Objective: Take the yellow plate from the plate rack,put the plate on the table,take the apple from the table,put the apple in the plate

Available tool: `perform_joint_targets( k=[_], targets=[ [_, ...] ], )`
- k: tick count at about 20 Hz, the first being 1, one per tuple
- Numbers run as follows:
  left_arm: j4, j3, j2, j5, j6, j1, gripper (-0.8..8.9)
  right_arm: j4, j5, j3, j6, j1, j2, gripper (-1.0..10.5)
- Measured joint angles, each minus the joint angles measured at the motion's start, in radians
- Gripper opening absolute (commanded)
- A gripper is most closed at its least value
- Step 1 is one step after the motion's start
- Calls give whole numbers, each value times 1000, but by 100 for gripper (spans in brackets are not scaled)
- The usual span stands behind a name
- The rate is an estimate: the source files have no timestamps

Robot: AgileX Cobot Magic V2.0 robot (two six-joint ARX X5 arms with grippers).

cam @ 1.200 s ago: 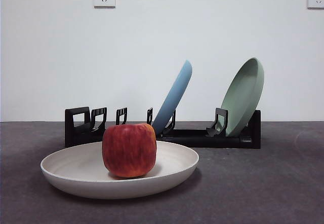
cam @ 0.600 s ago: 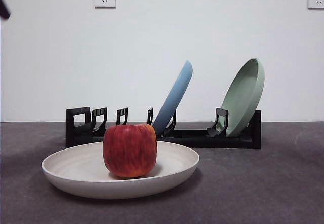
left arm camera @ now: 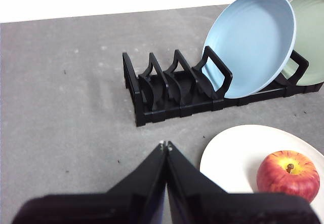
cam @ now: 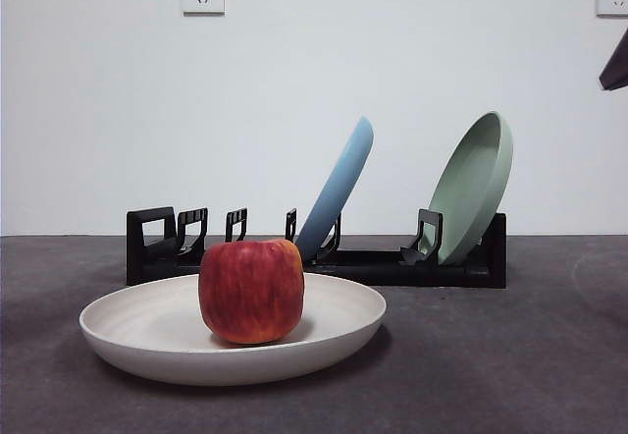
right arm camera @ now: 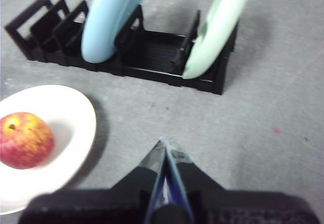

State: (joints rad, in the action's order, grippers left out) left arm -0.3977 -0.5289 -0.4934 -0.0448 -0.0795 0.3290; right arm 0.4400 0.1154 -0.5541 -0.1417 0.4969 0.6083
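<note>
Both grippers hang above the desk with nothing in hand: the left gripper has its fingers pressed together tip to tip over bare desk, and the right gripper shows the same closed, empty pair. From the left gripper, the apple lies just off to one side, with the near rim of the plate beside the fingertips; from the right gripper, plate and apple lie farther off to the opposite side, across a stretch of bare desk. Judged on that, the left arm is the nearer of the two. The apple has no marked long axis; it stands stem up, so a grasp from above would suit either arm. No such grasp seems called for, however: the apple rests in the middle of the plate, and the plate lies flat on the desk just in front of the rack, so the task reads as finished. The plate is wide, shallow and pale cream, with a raised rim, far broader than the fruit. The apple is red with yellowish streaks, squarish, its stem hollow visible in the left wrist view. Behind them the black rack holds a blue plate and a green plate, both leaning in their slots; its remaining slots stand empty
</note>
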Motion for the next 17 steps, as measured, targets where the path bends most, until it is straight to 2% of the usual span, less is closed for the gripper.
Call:
perform_joint_targets(
  k=[13,17],
  targets=[
    [-9,0,-13,0,0,0,-3,0,0,0,0,0,0,-16],
    [-58,1,122,-9,35,-77,-3,0,0,0,0,0,1,-16]
  ],
)
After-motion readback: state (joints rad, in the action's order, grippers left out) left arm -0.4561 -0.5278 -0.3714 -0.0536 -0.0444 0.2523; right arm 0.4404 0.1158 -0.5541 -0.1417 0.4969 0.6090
